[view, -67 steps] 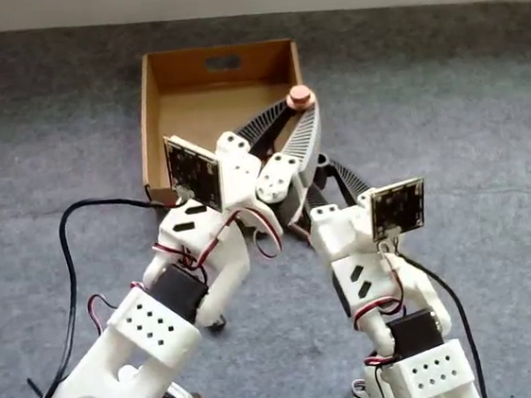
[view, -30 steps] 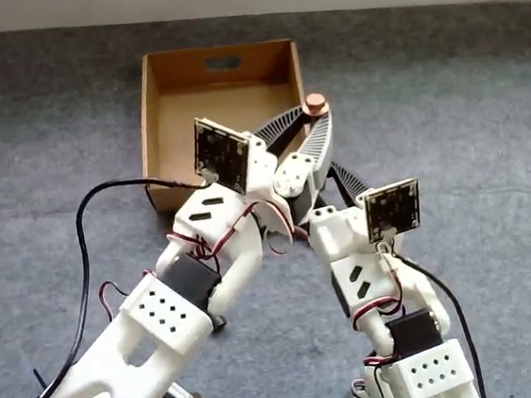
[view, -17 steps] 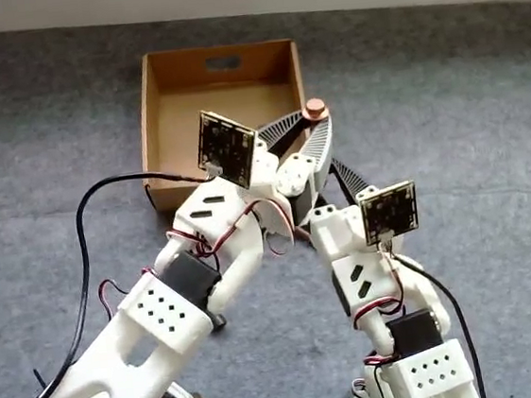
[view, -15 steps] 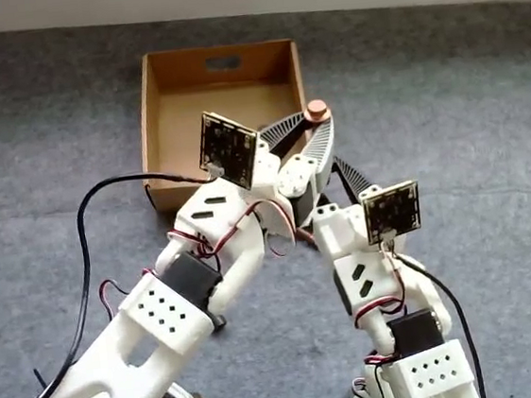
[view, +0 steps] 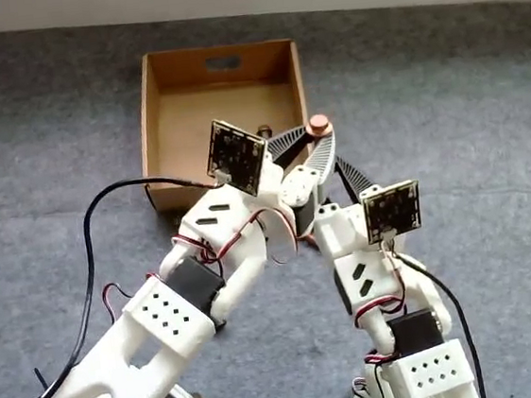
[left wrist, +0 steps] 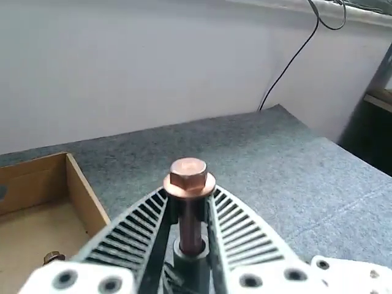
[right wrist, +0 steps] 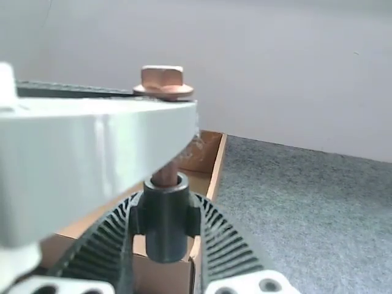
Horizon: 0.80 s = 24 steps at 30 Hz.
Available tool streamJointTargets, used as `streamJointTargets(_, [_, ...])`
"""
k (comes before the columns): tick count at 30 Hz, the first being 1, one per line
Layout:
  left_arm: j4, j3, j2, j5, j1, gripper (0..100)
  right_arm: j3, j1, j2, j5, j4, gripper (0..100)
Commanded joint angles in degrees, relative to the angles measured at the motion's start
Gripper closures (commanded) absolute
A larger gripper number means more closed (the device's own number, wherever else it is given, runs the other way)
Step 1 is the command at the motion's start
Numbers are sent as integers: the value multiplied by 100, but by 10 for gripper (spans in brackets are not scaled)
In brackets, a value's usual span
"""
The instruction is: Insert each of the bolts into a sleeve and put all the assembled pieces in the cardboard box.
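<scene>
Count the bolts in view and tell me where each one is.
2. One bolt is clamped in the left gripper, its shank entering the sleeve in the right gripper. A second bolt lies in the cardboard box. Others may be hidden behind the arms.

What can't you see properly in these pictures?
Right wrist view: how deep the bolt sits in the sleeve; a blurry finger of the left pincer covers the shaft.
High view: the small piece in the cardboard box, too tiny to identify.

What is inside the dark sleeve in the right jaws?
The copper bolt has its shank in the sleeve, head outside. The sleeve wall covers its tip.
</scene>
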<state>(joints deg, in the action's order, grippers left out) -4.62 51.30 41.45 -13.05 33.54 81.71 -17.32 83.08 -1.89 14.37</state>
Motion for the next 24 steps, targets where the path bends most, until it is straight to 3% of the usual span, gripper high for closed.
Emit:
streamJointTargets(1, [-35, -40, 251, -9, -40, 934, -101, 145, 110, -26, -145, 993])
streamJointTargets(8, [-62, -31, 259, -18, -40, 896, -92, 145, 110, -44, -145, 993])
streamJointTargets(24, [-1257, -31, 866, 0, 84, 895, -119, 154, 110, -53, -145, 993])
